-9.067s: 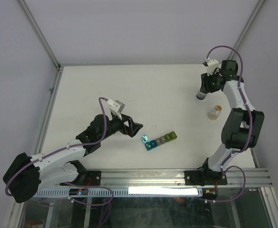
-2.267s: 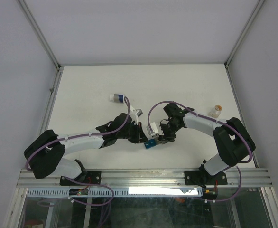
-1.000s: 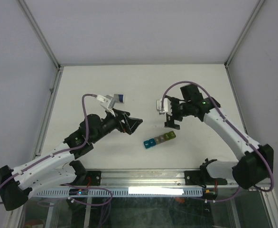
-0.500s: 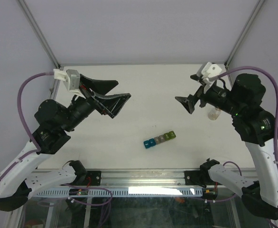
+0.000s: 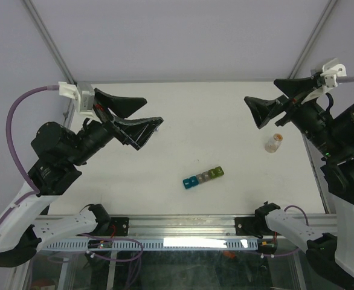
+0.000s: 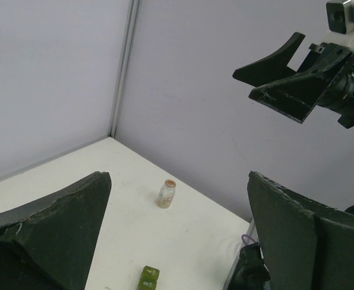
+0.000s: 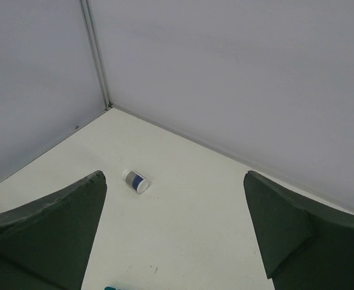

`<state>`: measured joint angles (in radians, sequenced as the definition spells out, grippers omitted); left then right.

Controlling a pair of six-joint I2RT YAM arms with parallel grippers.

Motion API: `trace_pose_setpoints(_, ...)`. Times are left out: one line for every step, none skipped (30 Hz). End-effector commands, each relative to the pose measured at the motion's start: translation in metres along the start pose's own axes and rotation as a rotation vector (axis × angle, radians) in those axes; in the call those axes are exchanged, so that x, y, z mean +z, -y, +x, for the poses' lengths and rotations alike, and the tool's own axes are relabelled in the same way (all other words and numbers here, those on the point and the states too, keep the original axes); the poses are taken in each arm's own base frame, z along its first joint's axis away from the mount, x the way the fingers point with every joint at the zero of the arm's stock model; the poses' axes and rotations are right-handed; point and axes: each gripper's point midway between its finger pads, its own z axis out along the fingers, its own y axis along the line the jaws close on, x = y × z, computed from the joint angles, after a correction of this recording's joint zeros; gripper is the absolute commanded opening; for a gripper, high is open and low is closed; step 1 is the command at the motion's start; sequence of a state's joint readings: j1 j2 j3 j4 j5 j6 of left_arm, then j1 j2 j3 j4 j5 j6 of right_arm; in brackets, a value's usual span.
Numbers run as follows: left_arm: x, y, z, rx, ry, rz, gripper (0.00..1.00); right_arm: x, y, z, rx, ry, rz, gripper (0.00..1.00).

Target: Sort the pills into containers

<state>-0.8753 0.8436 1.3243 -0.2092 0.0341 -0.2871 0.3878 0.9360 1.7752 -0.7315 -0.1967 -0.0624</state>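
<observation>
The containers (image 5: 203, 177), a short strip of blue, teal, grey and yellow-green cubes with lids down, lie on the white table front of centre. Only the strip's yellow-green end (image 6: 148, 278) shows in the left wrist view. No loose pills are in view. My left gripper (image 5: 153, 111) hangs high over the table's left side, open and empty. My right gripper (image 5: 260, 90) hangs high over the right side, also open and empty. Both are well away from the strip.
A small clear vial with an orange top (image 5: 275, 143) stands upright at the right; it also shows as the vial (image 6: 167, 193). A white bottle with a blue label (image 7: 136, 180) lies on its side at the left. Walls enclose the table.
Over the last second both arms rose from just above the table near the strip and swung outward, left arm to the left, right arm to the right. Both grippers are now open. The strip has not moved.
</observation>
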Motion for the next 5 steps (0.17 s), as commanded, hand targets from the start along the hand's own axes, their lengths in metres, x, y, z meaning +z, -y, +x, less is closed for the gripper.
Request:
trace_pose_setpoints(-0.0015,0.0027,-0.0052,0.035,-0.004,0.018,0.99,0.0004,0.0051,-0.0123,0.020,0.036,0.033,1.00)
trace_pose_setpoints(-0.0014,0.0024,-0.0038,0.034,-0.009,0.017,0.99,0.0007,0.0060,-0.0108,0.015,0.033,0.036,1.00)
trace_pose_setpoints(-0.0021,0.0026,-0.0028,0.035,-0.011,0.019,0.99,0.0012,0.0063,-0.0086,0.013,0.028,0.037,1.00)
trace_pose_setpoints(-0.0026,0.0016,-0.0017,0.037,-0.013,0.016,0.99,0.0016,0.0068,-0.0070,0.006,0.025,0.038,1.00)
trace_pose_setpoints(-0.0026,0.0000,0.0014,0.036,-0.018,0.010,0.99,0.0015,0.0068,-0.0058,-0.003,0.024,0.036,1.00)
